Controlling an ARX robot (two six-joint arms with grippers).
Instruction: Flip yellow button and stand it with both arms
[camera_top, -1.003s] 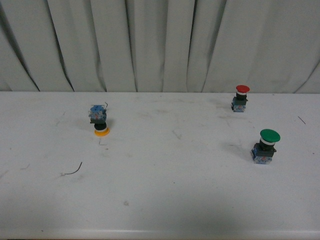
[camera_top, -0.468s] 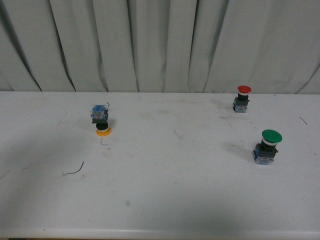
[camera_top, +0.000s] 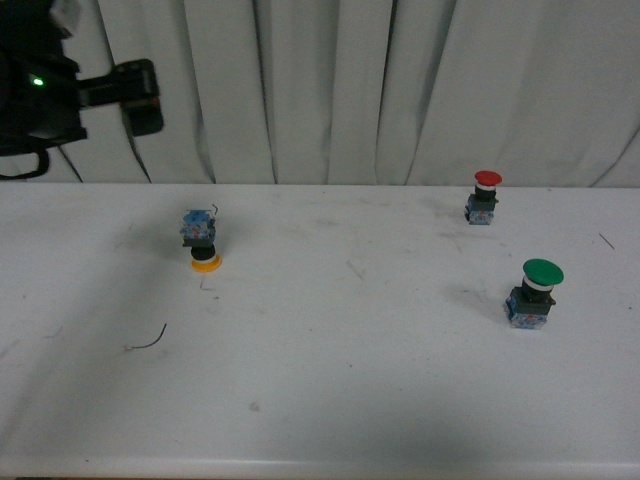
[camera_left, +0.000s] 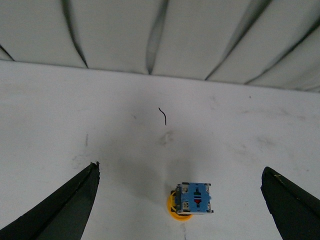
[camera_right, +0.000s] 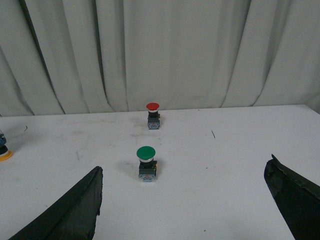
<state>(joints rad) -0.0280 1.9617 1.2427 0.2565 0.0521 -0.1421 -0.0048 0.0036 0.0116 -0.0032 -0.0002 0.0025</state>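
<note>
Left gripper is spread wide open and empty. It hangs over the yellow button, a small push button with a round yellow-orange cap, black collar and blue-grey plastic block base. The button sits framed between the two black fingers, touching neither.

It's upside down right now: cap flat on the white table, block base pointing up, which is exactly why it needs flipping. It's on the left half of the table, so my guess is that's why the bulky black left arm is the one lined up on it. In the front view that arm is well above the table, green light on.

Right gripper is also open with nothing in it. It faces the green-capped button and the smaller red-capped button, both cap-up on the right side, well apart from the yellow one, so probably not in the way. A thin black wire scrap lies nearer the front edge.
</note>
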